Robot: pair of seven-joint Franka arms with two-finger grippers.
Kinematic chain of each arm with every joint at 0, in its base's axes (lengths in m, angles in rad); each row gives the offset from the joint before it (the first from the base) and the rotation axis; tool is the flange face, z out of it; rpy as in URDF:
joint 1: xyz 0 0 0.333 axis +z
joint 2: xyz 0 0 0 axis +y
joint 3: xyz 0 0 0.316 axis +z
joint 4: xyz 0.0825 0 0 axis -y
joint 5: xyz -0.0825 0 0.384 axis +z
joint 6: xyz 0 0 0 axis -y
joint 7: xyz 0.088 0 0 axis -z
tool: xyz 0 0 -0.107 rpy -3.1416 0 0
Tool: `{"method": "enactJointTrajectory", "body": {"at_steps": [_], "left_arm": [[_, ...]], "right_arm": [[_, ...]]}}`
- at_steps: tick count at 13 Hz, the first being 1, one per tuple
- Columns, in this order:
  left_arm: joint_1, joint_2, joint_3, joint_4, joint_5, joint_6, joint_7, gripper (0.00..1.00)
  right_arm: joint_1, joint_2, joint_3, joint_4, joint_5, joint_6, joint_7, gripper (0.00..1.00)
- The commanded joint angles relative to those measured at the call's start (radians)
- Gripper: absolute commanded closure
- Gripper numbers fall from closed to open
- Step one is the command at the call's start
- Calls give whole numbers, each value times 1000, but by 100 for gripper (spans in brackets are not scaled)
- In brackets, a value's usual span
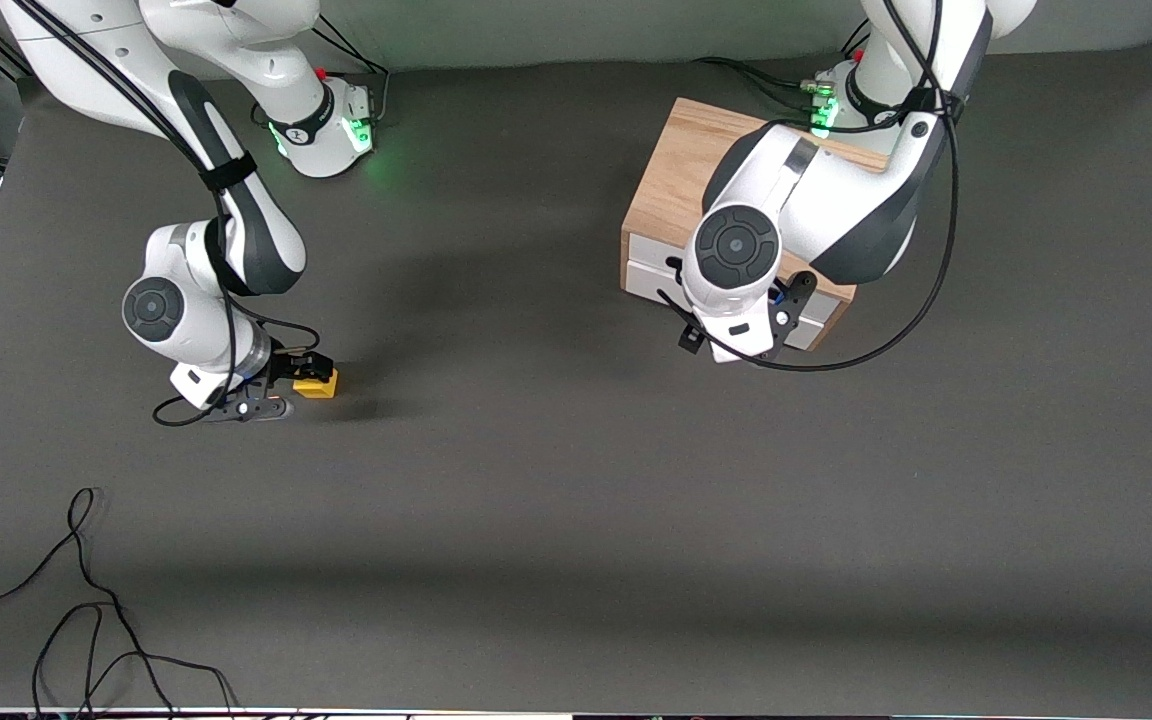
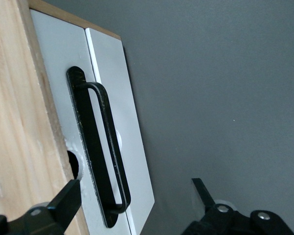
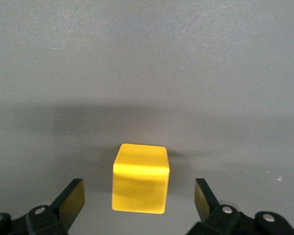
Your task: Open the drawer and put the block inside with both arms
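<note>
A: How is the surface seen?

B: A dark grey matte counter (image 1: 556, 520) is shown filling nearly the whole front frame, with a loose black cable (image 1: 86, 600) curled at the lower left of the frame. A pale wall strip is glimpsed along the top edge, and green lights are lit at both arm bases.

A: Where is the block found?

B: The block (image 1: 319, 383) is seen resting on the counter at the middle left of the front frame, toward the right arm's end. The right gripper (image 1: 281, 385) is held above it with fingers spread apart; in the right wrist view the block (image 3: 140, 178) sits between the fingers (image 3: 71, 200), touched by neither.

A: And the drawer?

B: The drawer (image 1: 651, 275) is shown shut in its wooden box (image 1: 686, 170) at the upper right of the front frame. The left gripper (image 1: 736, 345) is held in front of the white panel with fingers apart, and the black handle (image 2: 100, 147) is seen ungrasped.
</note>
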Motion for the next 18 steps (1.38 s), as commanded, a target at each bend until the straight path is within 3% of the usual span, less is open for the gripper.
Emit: {"method": "enactJointTrajectory", "body": {"at_steps": [1, 6, 15, 18], "left_arm": [[-5, 0, 7, -33, 12, 34, 2, 0], [-6, 22, 7, -79, 25, 93, 2, 0], [-14, 54, 7, -128, 29, 123, -11, 0], [-16, 71, 7, -127, 29, 125, -13, 0]], "right_arm": [[11, 17, -5, -5, 32, 27, 17, 0], [10, 57, -5, -26, 32, 98, 15, 1], [10, 77, -5, -26, 32, 112, 3, 51], [10, 74, -5, -23, 32, 106, 3, 59]]}}
